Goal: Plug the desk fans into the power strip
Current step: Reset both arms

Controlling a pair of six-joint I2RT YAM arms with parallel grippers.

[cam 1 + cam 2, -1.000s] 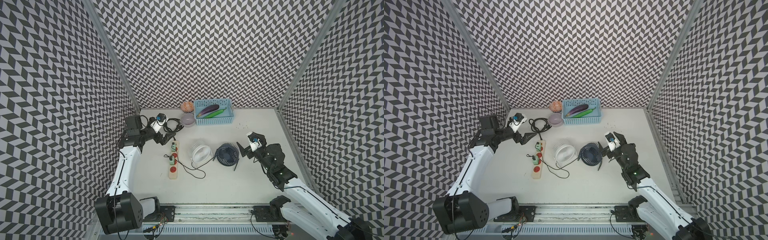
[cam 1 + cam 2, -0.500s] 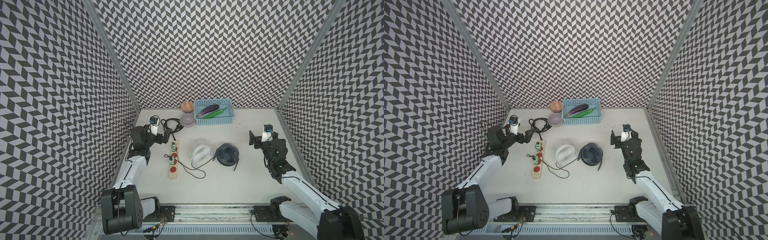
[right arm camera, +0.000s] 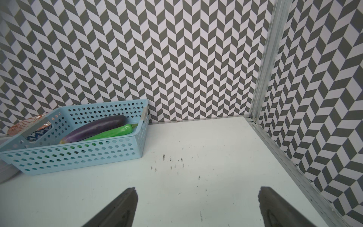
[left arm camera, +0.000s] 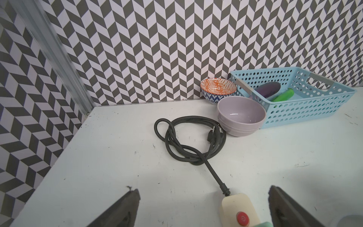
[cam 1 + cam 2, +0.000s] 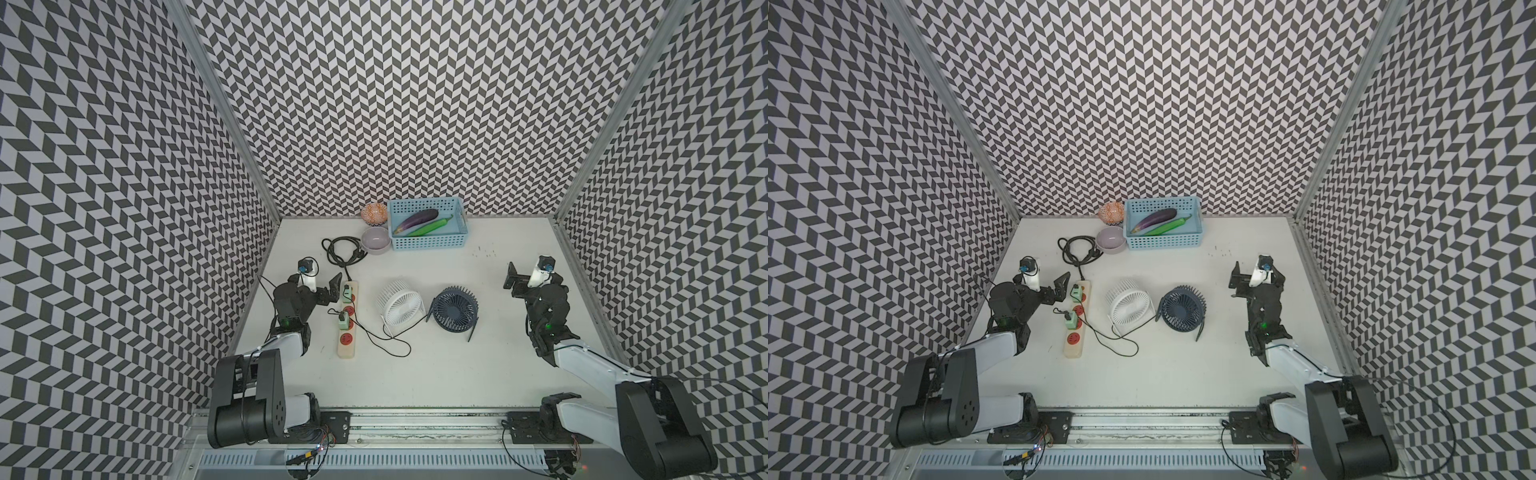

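The cream power strip [image 5: 348,332] lies on the table left of centre, with red sockets and two green plugs [image 5: 343,320] in it. A thin black cable runs from the middle plug to the white desk fan [image 5: 401,305]. A dark blue fan [image 5: 454,309] stands right beside the white one. My left gripper [image 5: 320,286] is open just left of the strip's far end. In the left wrist view the strip's button end [image 4: 235,204] shows between the open fingers of my left gripper [image 4: 204,190]. My right gripper [image 5: 525,282] is open near the right wall, over bare table [image 3: 198,189].
The strip's thick black cord [image 4: 186,137] is coiled at the back left. Beside it stand a lilac bowl [image 4: 240,116] and a patterned bowl [image 4: 218,88]. A blue basket [image 5: 428,243] with an eggplant and a green pepper sits against the back wall. Patterned walls enclose three sides.
My right gripper has drawn away from the blue fan toward the right wall. My left arm has folded back toward its base, its gripper staying by the strip's far end.
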